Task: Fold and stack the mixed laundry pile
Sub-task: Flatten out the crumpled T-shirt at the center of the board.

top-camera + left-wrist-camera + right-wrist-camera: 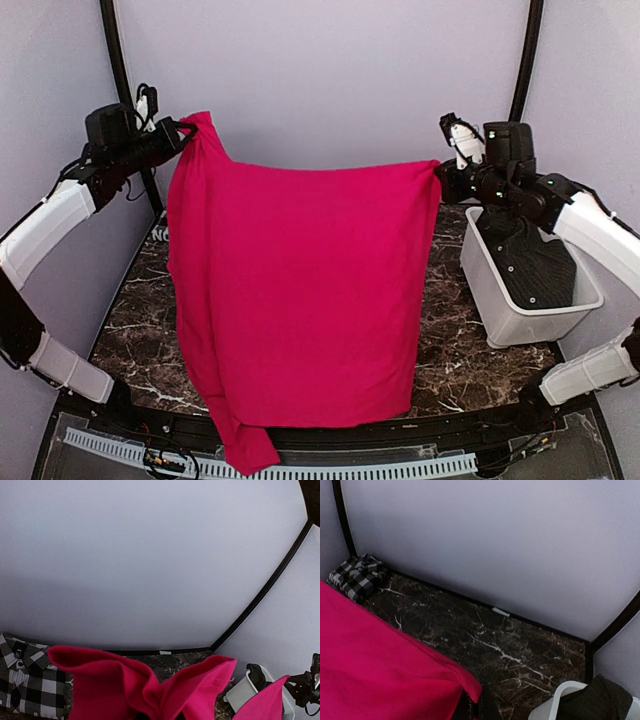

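The plain red garment (pixel 300 300) hangs spread like a curtain high over the table, its lower edge trailing past the table's front edge. My left gripper (pixel 185 128) is shut on its bunched upper left corner. My right gripper (pixel 438 172) is shut on its upper right corner. In the left wrist view the red cloth (pixel 125 685) covers the fingers. In the right wrist view the red cloth (pixel 380 675) ends at the dark fingertips (pixel 485 711). The black-and-white checked garment (pixel 25 685) lies folded at the table's back left corner (pixel 357 575), hidden behind the red cloth in the top view.
A white plastic bin (pixel 520 300) stands at the right side of the dark marble table (pixel 140 300), with a dark cloth (pixel 530 260) in it. Grey walls with black posts close in the back and sides.
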